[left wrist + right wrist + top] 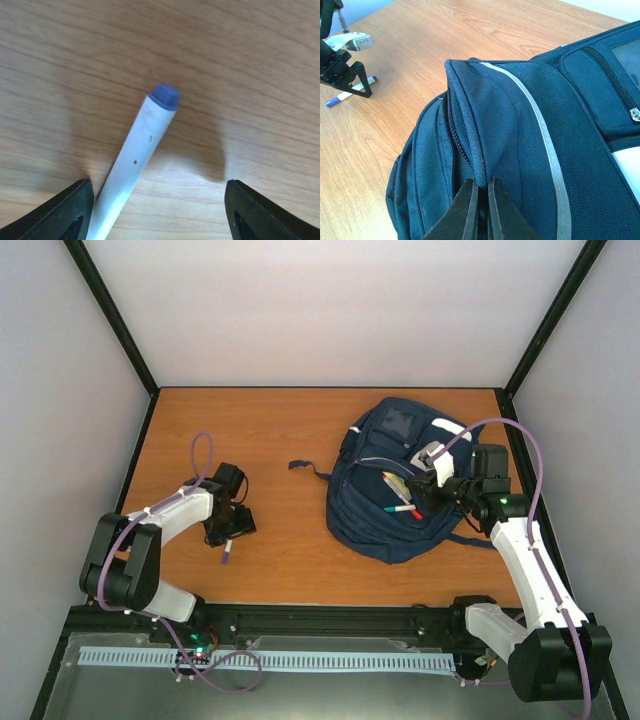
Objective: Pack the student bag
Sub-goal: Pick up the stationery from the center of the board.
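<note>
The navy blue student bag (385, 510) lies on the right half of the wooden table; several pens (400, 502) stick out of its open pocket. My right gripper (430, 483) is shut on the bag's flap edge beside the zipper, seen close in the right wrist view (482, 184), where the bag (520, 130) fills the frame. My left gripper (228, 528) is open, low over the table, its jaws either side of a white pen with a blue cap (137, 155). The pen lies close to the left finger (70, 210). The pen also shows in the top view (227, 552).
A dark bag strap (305, 468) trails left of the bag on the table (290, 420). Black frame posts and white walls enclose the table. In the right wrist view the left gripper (347, 75) and the pen (347, 95) show at far left.
</note>
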Tool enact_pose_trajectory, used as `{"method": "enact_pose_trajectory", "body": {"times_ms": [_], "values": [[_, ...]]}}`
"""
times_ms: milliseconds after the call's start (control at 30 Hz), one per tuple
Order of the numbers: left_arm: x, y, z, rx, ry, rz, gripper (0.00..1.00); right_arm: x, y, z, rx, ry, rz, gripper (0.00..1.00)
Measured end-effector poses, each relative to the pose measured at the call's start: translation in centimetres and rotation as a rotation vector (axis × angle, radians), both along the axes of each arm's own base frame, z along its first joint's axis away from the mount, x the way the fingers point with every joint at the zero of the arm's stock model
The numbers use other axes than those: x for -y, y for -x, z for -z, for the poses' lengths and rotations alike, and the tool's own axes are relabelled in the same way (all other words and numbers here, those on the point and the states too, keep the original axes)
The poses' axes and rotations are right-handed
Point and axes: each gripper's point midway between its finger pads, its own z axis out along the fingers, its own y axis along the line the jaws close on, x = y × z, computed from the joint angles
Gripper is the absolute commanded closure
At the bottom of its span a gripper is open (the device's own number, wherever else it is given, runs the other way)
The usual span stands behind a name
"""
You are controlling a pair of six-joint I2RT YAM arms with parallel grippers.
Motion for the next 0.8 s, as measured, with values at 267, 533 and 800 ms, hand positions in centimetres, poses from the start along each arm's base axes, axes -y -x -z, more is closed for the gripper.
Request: {"method": "enact_pose_trajectory", "body": {"times_ms": [267, 533, 800], "values": [[4.6, 0.9, -0.4, 0.033, 0.147, 0.118, 0.36, 0.0, 0.0, 0.0, 0.0, 0.0, -0.001, 0.97], [4.9, 1.1, -0.4, 0.038, 0.126, 0.104, 0.41, 0.0, 0.0, 0.0, 0.0, 0.0, -0.001, 0.97], [3.5, 0.9, 0.0, 0.006, 0.03, 0.069, 0.58, 0.0, 0.0, 0.0, -0.001, 0.0, 0.0, 0.97]]}}
